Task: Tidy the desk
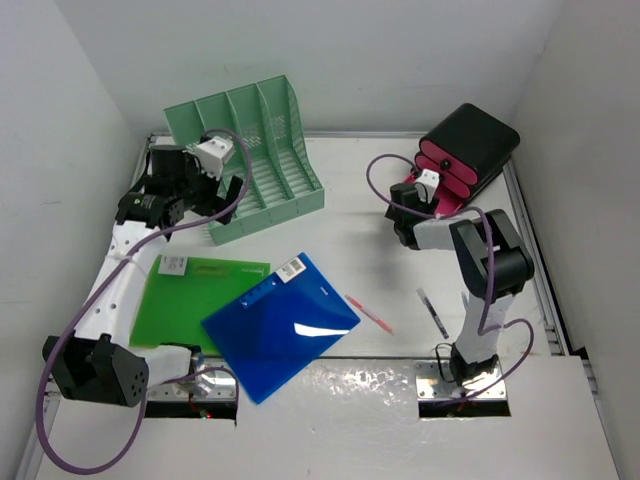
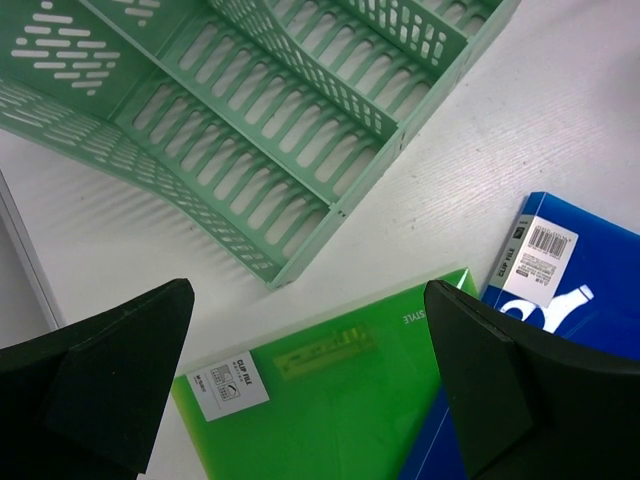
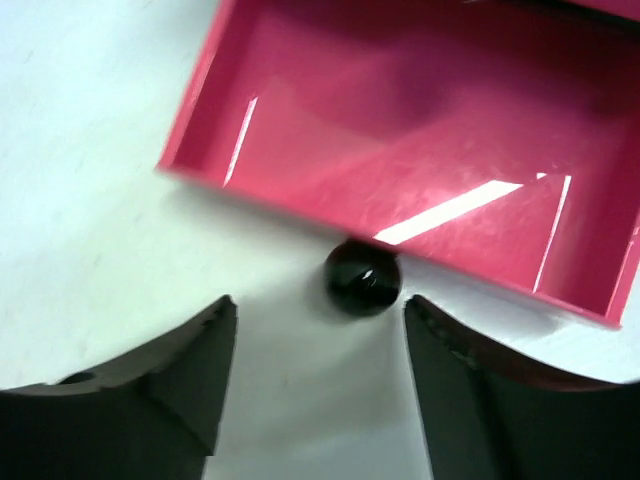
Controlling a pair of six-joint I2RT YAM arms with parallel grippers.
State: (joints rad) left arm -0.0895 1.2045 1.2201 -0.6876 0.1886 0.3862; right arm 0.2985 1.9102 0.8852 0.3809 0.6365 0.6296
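Right gripper (image 3: pixel 320 312) stands spread off the knob (image 3: pixel 362 280), drawer (image 3: pixel 400 120) bare pink inside; left gripper (image 2: pixel 308 292) gapes by the rack (image 2: pixel 290 95); overhead alone, we spot a pen (image 1: pixel 370 313) on the desk (image 1: pixel 370 220).

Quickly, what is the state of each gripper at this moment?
Left gripper: open, holding nothing.
Right gripper: open, holding nothing; the black knob of the pink drawer sits ungripped near its fingertips.

Overhead from behind, whole desk (image 1: pixel 360 210); left wrist shares green rack (image 2: pixel 250 140), right wrist, closer, pink drawer (image 3: pixel 420 130)
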